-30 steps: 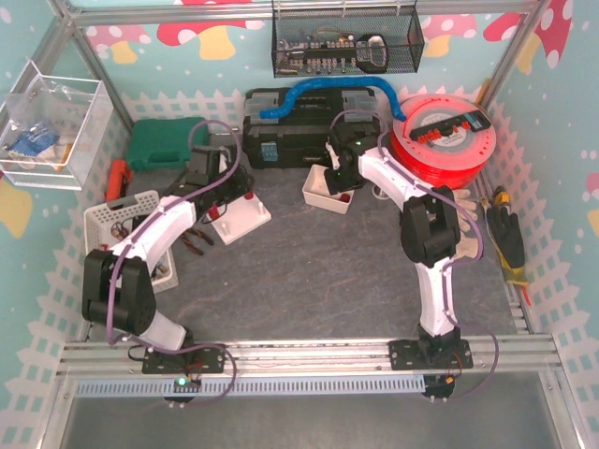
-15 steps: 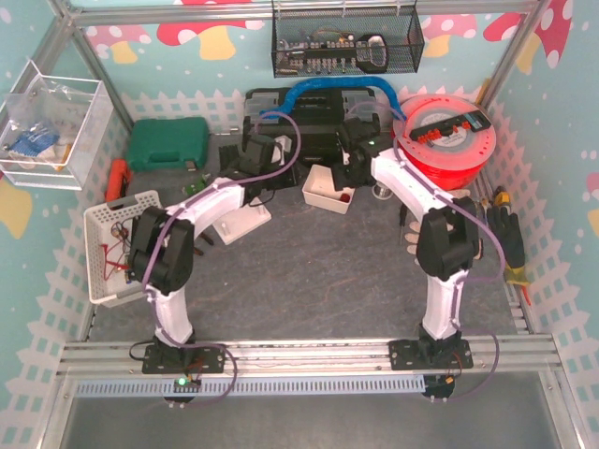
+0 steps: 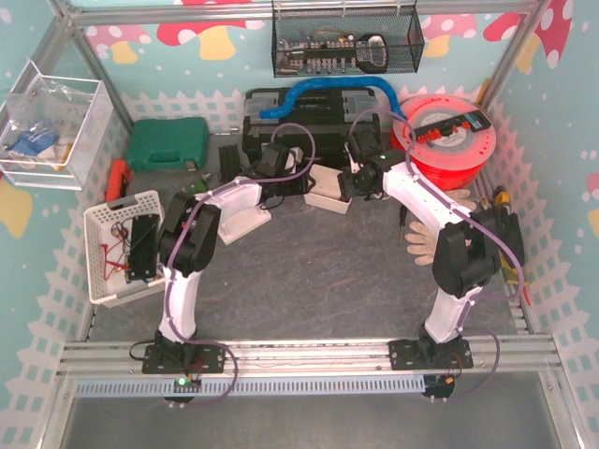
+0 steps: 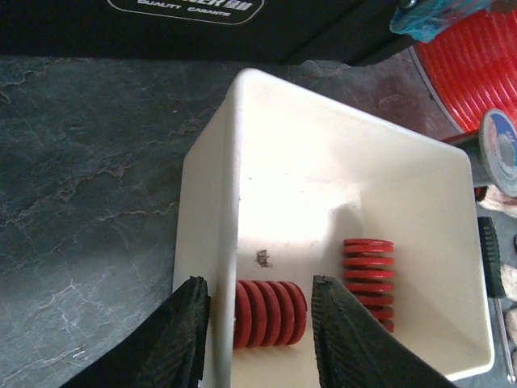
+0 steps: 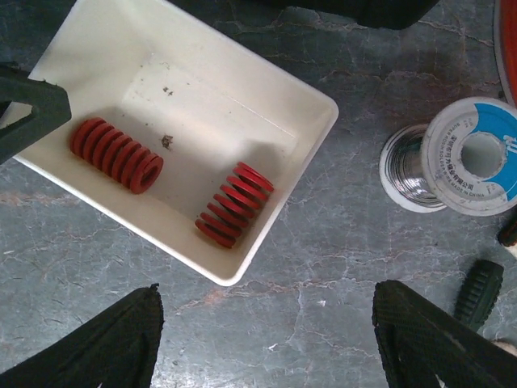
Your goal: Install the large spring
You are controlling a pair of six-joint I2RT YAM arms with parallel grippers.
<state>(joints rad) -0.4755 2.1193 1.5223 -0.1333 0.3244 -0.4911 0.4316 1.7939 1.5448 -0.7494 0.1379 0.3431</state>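
A white bin (image 4: 323, 145) holds two red springs. In the left wrist view one spring (image 4: 271, 313) lies by the bin's left wall and the other (image 4: 368, 279) lies further right. My left gripper (image 4: 258, 283) is open. Its left finger is outside the bin wall and its right finger is inside, with the near spring between them. My right gripper (image 5: 265, 289) is open wide above the table beside the bin's corner (image 5: 234, 275). Both springs (image 5: 117, 156) (image 5: 234, 206) show in the right wrist view. From above, both grippers (image 3: 301, 183) (image 3: 348, 184) flank the bin (image 3: 328, 196).
A solder spool (image 5: 464, 158) stands right of the bin. A white block (image 3: 239, 217) sits left of it. Black toolbox (image 3: 299, 126), red cable reel (image 3: 445, 140), green case (image 3: 167, 142), white basket (image 3: 117, 243) and gloves (image 3: 440, 224) ring the work area.
My left arm has swung right from the white block to the bin and now straddles its wall. My right gripper has shifted off the bin to its right side.
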